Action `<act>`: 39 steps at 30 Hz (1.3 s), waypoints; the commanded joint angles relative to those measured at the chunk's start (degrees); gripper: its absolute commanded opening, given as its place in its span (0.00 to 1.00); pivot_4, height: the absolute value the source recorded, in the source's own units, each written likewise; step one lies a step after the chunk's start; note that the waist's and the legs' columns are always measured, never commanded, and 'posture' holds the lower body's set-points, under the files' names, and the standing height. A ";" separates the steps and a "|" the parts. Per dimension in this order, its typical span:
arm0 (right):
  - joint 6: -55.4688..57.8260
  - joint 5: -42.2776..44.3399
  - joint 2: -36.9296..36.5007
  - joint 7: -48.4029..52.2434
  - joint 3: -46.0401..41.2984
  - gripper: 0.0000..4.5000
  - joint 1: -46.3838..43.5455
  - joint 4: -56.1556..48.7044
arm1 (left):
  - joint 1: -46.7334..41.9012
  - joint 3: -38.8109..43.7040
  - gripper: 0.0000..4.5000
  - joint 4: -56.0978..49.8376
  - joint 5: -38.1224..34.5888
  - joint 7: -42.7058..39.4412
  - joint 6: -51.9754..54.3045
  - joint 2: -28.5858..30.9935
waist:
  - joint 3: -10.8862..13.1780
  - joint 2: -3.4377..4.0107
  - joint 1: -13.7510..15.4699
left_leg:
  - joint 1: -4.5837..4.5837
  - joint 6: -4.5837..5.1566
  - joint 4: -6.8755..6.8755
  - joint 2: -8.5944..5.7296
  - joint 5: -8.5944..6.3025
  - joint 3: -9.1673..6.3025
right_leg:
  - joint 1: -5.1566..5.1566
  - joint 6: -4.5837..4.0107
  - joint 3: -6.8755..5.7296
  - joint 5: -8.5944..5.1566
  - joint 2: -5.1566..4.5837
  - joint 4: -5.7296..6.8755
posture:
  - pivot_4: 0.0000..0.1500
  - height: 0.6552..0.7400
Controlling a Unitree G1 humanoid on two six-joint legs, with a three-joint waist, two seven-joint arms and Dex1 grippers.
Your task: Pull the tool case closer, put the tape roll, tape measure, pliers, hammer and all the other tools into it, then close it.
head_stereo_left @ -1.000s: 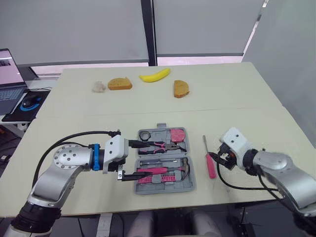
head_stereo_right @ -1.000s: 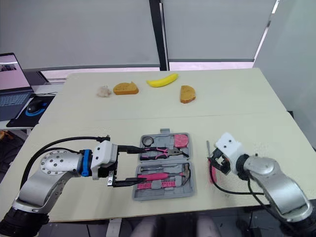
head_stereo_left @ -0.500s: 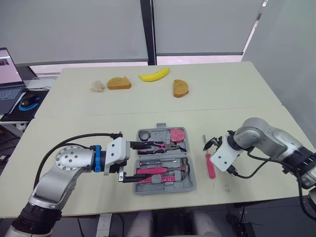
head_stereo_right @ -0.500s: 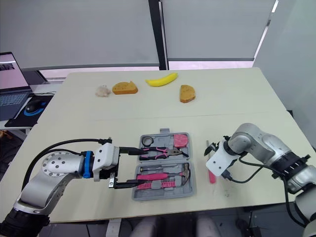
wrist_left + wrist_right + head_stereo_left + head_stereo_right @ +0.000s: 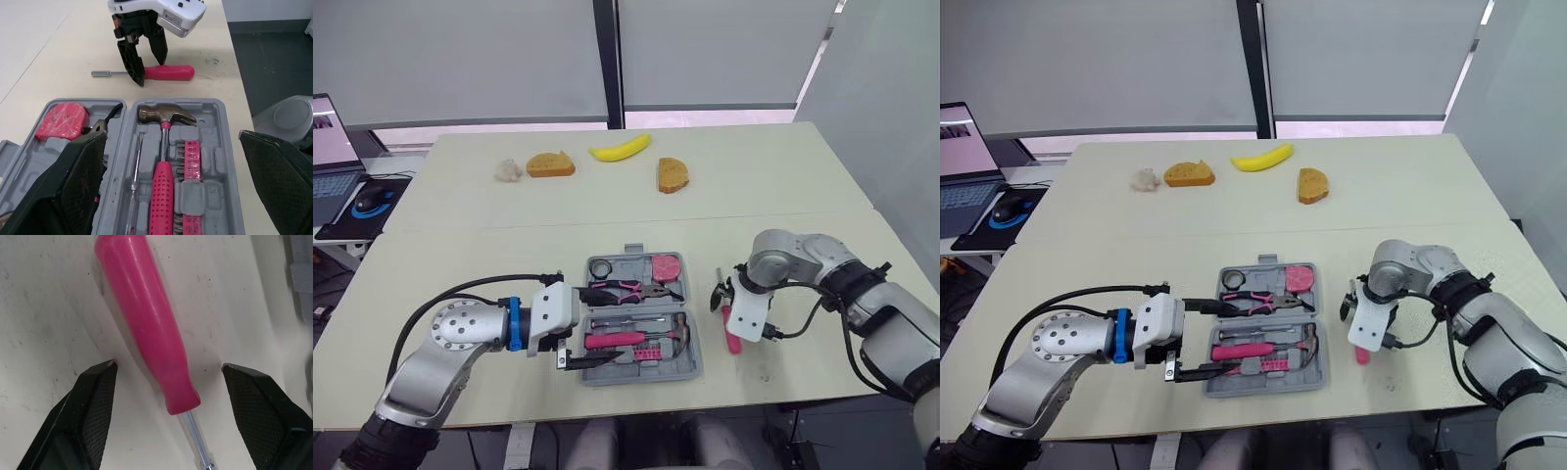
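- Two claws are in play, and the grey tool case (image 5: 628,257) lies flat open at 6 o'clock on the table.
- The left gripper (image 5: 603,323) sits at the case's 9 o'clock side. Its fingers are spread wide, one over the far half, one along the near edge, and they pinch nothing.
- In the near half sit the hammer (image 5: 163,161), the bit set (image 5: 191,159) and a slim driver (image 5: 136,166).
- In the far half sit the tape roll (image 5: 599,266), the pliers (image 5: 631,288) and the tape measure (image 5: 61,120).
- One tool is out: the pink-handled screwdriver (image 5: 146,328) lies on the table at the case's 3 o'clock, shaft aimed at 12.
- The right gripper (image 5: 724,297) points down over that handle, its fingers parted, one on each side, pads clear of it.
- Far off at 12 o'clock lies a banana (image 5: 620,149).
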 commanded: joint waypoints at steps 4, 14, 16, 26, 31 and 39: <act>-2.31 -4.29 1.51 -2.36 0.71 0.62 -1.97 3.92 | -1.11 -0.30 1.00 -2.07 -0.17 0.87 1.04 -0.26 | -0.02 -0.04 0.00 | 0.07 0.00 0.00 0.01 0.00 -0.01 | 0.06 0.00 0.00 0.00 0.01 0.01 | 1.00 1.00; -1.78 -6.24 1.12 -4.93 -0.76 0.31 -2.54 6.34 | -1.71 -1.33 1.00 -2.67 -0.05 1.82 1.89 -0.68 | -0.07 -0.11 -0.12 | 0.37 0.09 -0.01 0.02 -0.05 0.00 | 0.24 -0.01 0.05 0.00 0.02 0.17 | 1.00 1.00; -0.51 -3.77 -0.14 -3.29 -2.50 0.25 -2.48 5.00 | -2.11 -1.77 1.00 -2.53 0.21 1.95 1.89 -1.02 | -0.06 -0.10 -0.10 | 0.38 0.09 -0.01 0.01 -0.05 0.00 | 0.23 -0.01 0.06 0.00 0.02 0.20 | 1.00 1.00; 44.34 23.50 -15.98 16.51 -21.93 0.13 17.46 -32.45 | -3.85 -2.36 1.00 -1.06 -0.10 1.94 1.40 -1.75 | 0.01 -0.01 0.62 | -0.04 0.12 0.01 -0.03 -0.07 -0.09 | 0.04 -0.03 0.00 -0.01 -0.03 -0.01 | 1.00 1.00; 80.85 32.18 -22.20 16.90 -32.99 0.13 32.06 -54.42 | -5.15 -2.81 1.00 0.18 -0.13 1.59 1.13 -2.40 | 0.01 0.03 1.09 | -0.07 0.14 0.01 -0.01 -0.08 -0.12 | 0.02 -0.03 -0.03 -0.01 -0.04 0.00 | 1.00 1.00; 126.69 42.03 -15.66 1.84 -46.34 0.13 44.40 -70.71 | -6.05 -3.23 1.00 1.96 0.35 0.46 -0.14 -2.67 | 0.01 0.01 1.46 | -0.09 0.14 0.00 -0.02 -0.08 -0.13 | 0.03 -0.02 -0.06 -0.01 -0.05 -0.01 | 1.00 1.00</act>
